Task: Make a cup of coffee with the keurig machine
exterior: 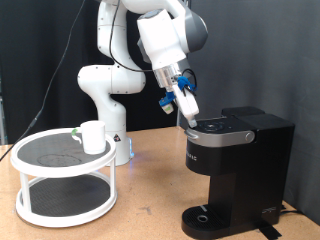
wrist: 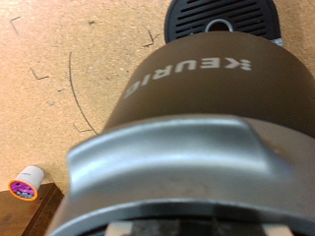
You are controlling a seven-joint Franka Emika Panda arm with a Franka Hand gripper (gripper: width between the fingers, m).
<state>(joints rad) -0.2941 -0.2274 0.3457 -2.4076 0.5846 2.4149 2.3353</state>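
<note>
One two-finger gripper (exterior: 189,113) on the white robot arm (exterior: 122,62) hangs tilted over the closed top of the black boxy Keurig coffee machine (exterior: 236,170), its tips at or just above the front edge of the rounded lid — whether they touch cannot be told. The fingers are shut; nothing is seen between them. Blue parts show on the claw's body (just above the tips).

From the wrist view the machine's silver-trimmed lid handle (wrist: 182,162) fills the lower part of the picture, with the brand lettering on the dark front face beyond it and the round black drip base (wrist: 220,20) further off. A small pale pod with a purple and orange rim (wrist: 24,183) lies on the brown particle-board table (wrist: 69,59), off to one side of the machine.

In the exterior view the small white cylindrical mug (exterior: 93,136) stands upright on the upper tier of a round white two-tier stand (exterior: 65,175) with dark mesh shelves — well apart from the machine, at the exterior view's left. The drip base (exterior: 205,216) holds no mug.
</note>
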